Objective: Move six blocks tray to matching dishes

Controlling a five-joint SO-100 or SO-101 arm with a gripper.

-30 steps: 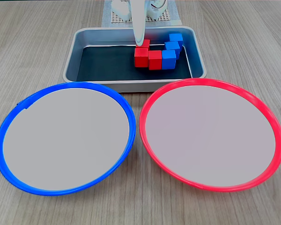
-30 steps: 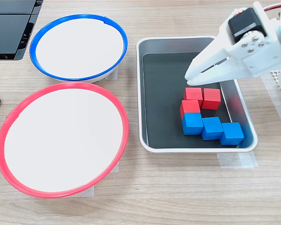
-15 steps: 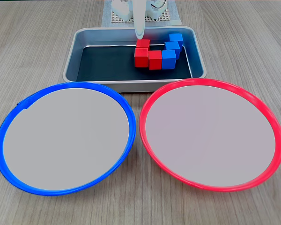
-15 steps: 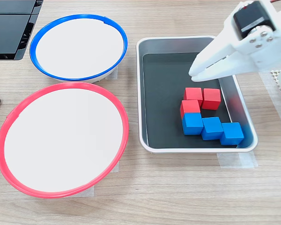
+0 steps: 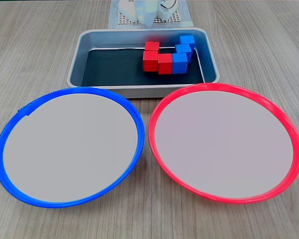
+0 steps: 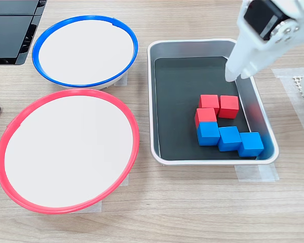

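A fixed view, all six cubes waiting in the pan, both plates bare.

In a fixed view the end effector [image 6: 232, 76] hangs over the pan [image 6: 161, 50], above and clear of the cubes, fingers slightly apart at the tip and holding nothing. The three red cubes [image 6: 209, 103] and three blue cubes [image 6: 229, 138] sit packed in one touching cluster at the pan's 4 o'clock corner. The blue-rimmed plate [image 6: 84, 19] lies at 9 o'clock from the pan, the red-rimmed plate [image 6: 66, 94] at 8 o'clock, on the counter [image 6: 192, 212]. Best bet, I'd say: spread the fingers first, then drop onto an outer cube with open flanks, since inner ones offer no room and neighbours will drag along.
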